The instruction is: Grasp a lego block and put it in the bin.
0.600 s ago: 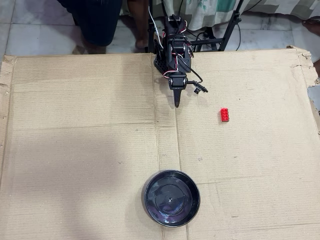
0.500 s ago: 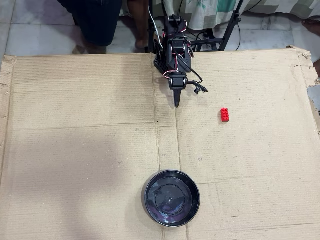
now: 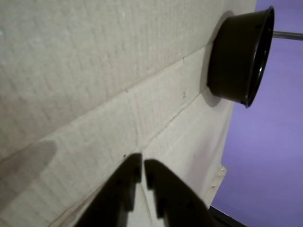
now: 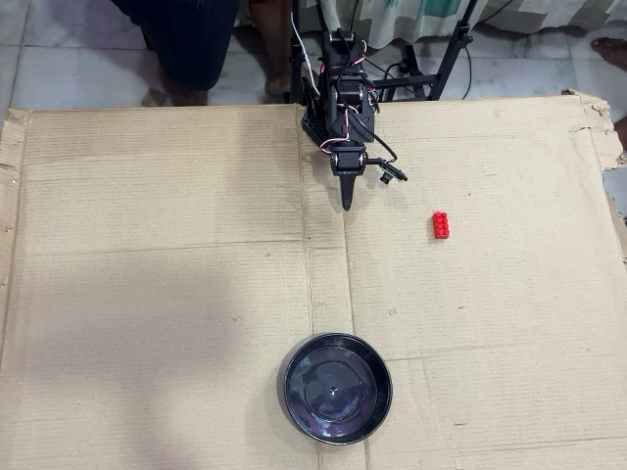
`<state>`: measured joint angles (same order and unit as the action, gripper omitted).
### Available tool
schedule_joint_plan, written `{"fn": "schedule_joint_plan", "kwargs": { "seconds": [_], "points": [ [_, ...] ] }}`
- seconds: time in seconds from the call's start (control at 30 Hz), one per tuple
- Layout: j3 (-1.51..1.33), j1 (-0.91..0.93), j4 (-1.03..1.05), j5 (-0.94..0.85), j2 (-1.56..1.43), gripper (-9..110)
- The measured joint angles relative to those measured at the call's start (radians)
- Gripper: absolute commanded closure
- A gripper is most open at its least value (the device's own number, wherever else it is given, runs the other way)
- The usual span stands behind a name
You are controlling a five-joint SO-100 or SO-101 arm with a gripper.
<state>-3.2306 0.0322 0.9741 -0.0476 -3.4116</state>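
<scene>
Even, soft daylight is filling the overhead view, which is looking sharp throughout, and a broad faint shadow is lying across the left half of the brown corrugated cardboard sheet [image 4: 157, 294]. Pale highlights are glinting on the glossy round black plastic dish [image 4: 338, 389]. The wrist view is looking dimmer and softer, tilted on its side, with the black two-finger gripper [image 3: 142, 172] showing as a blurred dark silhouette and the background turning a washed purple
</scene>
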Motion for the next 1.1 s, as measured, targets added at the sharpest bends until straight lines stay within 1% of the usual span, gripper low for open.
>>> {"fn": "schedule_joint_plan", "kwargs": {
  "seconds": [0.4,0.67,0.83,0.93,1.1],
  "points": [
    [0.0,0.0,0.0,0.005,0.0,101],
    [0.0,0.0,0.0,0.123,0.0,101],
    [0.017,-0.002,0.011,0.302,-0.002,101],
    [0.038,-0.015,0.055,0.446,-0.002,101],
    [0.094,-0.034,0.155,0.629,-0.002,101]
  ]
}}
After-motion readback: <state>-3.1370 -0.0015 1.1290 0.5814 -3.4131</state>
